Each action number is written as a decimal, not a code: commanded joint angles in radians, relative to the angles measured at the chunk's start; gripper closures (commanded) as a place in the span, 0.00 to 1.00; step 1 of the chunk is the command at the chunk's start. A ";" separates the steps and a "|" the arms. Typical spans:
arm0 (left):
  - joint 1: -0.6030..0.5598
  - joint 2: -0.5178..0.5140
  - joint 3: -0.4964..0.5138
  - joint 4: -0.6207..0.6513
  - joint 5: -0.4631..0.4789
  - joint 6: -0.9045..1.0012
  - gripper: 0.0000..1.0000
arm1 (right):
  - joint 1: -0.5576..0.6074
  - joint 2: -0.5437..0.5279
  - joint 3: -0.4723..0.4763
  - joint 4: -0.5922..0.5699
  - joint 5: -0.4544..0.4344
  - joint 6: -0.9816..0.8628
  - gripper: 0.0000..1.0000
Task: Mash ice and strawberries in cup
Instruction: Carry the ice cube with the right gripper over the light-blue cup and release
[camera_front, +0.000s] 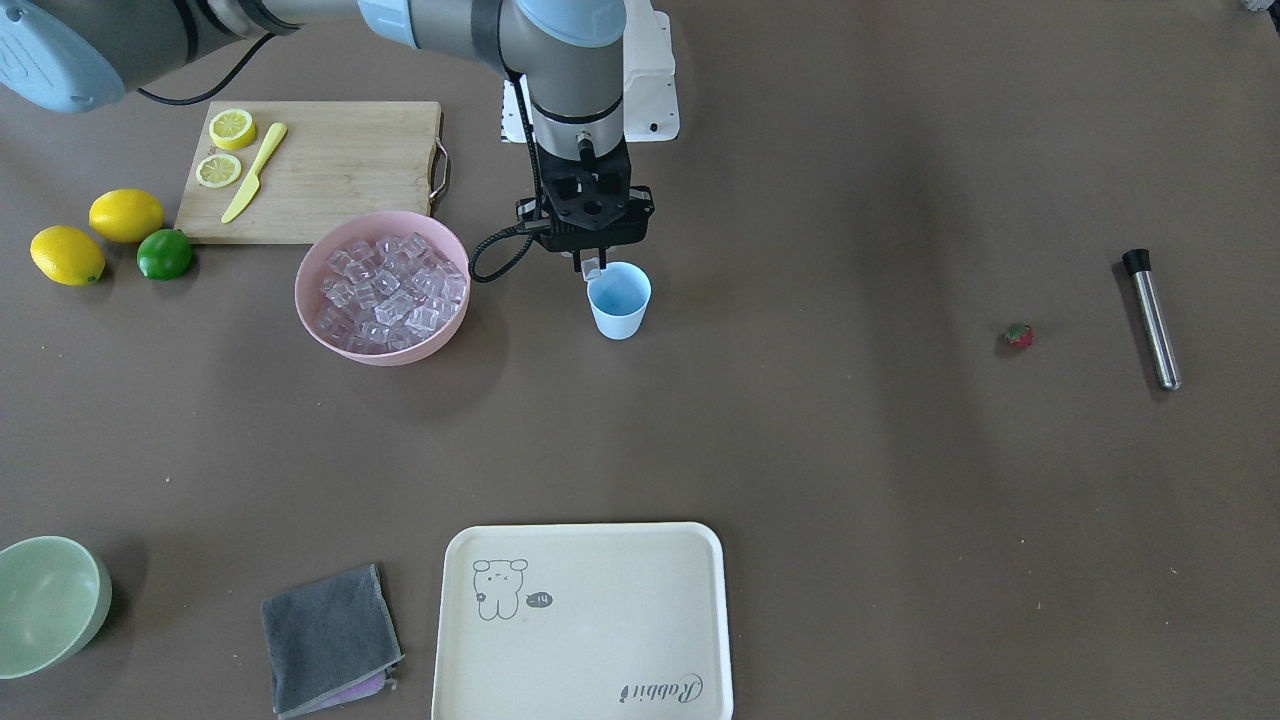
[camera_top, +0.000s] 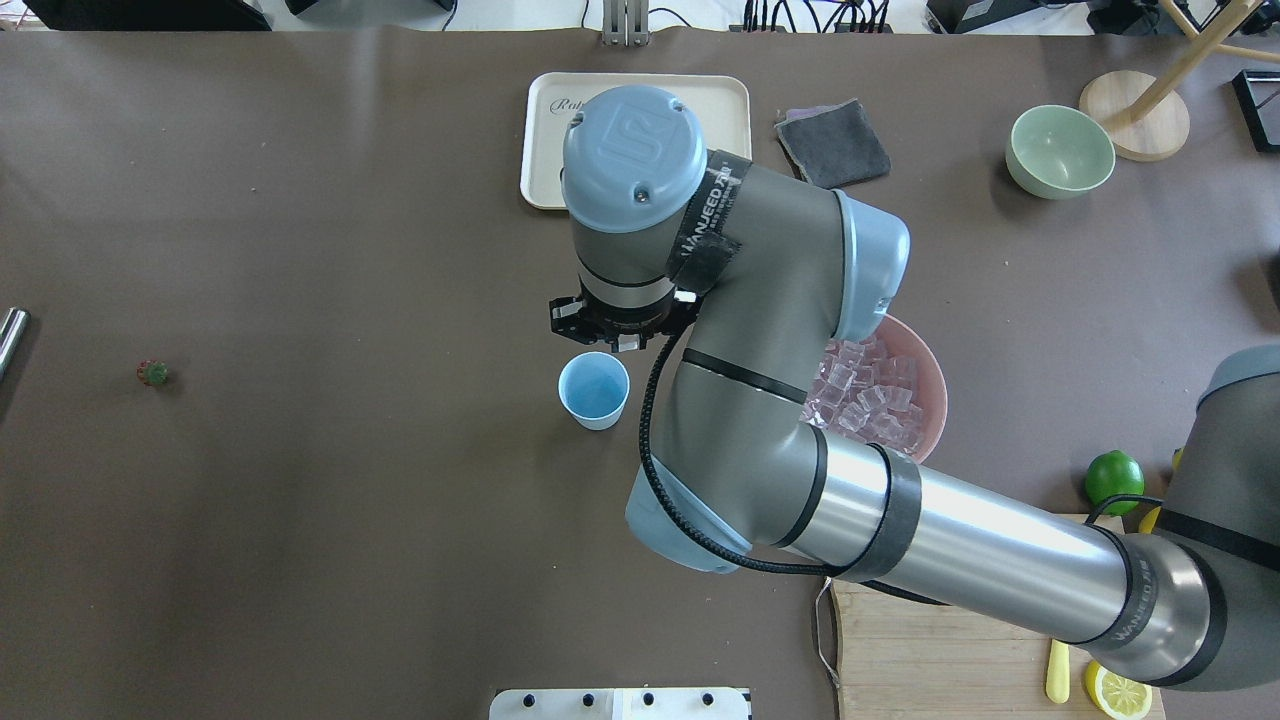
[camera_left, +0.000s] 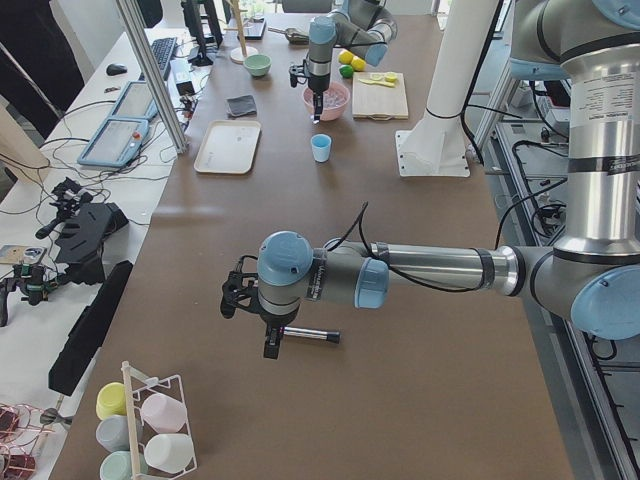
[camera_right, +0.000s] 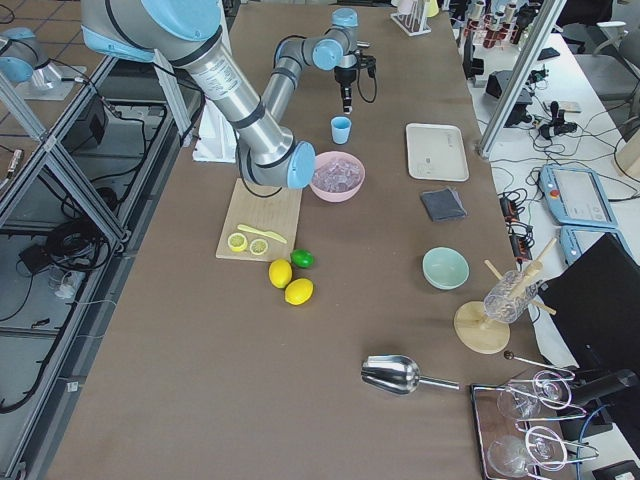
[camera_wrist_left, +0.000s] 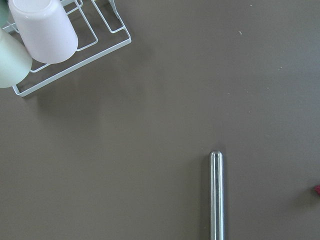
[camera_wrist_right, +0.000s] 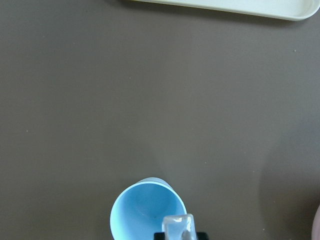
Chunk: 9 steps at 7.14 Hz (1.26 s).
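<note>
Jaws, right gripper (camera_front: 591, 262): pinched on a single ice cube (camera_wrist_right: 178, 223), poised just above the rim of the light-blue cup (camera_front: 619, 300). Jaws, left gripper (camera_left: 271, 346): state impossible to tell; hanging over the steel muddler (camera_front: 1150, 318), well apart from the cup. Cup interior: apparently empty. Other ice (camera_front: 385, 290): heaped in the pink bowl (camera_front: 385, 356), near the cup. Strawberry (camera_front: 1019, 335): lying loose near the muddler. Progress, by judgement: early; first cube not yet dropped, strawberry not loaded, mashing not begun.

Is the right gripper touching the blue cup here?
Apart. In the exterior left view the right gripper, holding an ice cube, hangs above the cup with a clear gap over its rim.
</note>
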 joint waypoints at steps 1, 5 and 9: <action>0.000 0.006 0.001 0.000 0.000 0.000 0.01 | -0.038 0.014 -0.057 0.056 -0.051 0.010 1.00; 0.000 0.009 0.005 0.000 0.000 0.000 0.01 | -0.063 -0.002 -0.074 0.096 -0.056 0.010 0.02; -0.002 0.013 -0.006 0.000 0.000 0.000 0.01 | 0.017 -0.266 0.195 0.089 -0.039 -0.029 0.00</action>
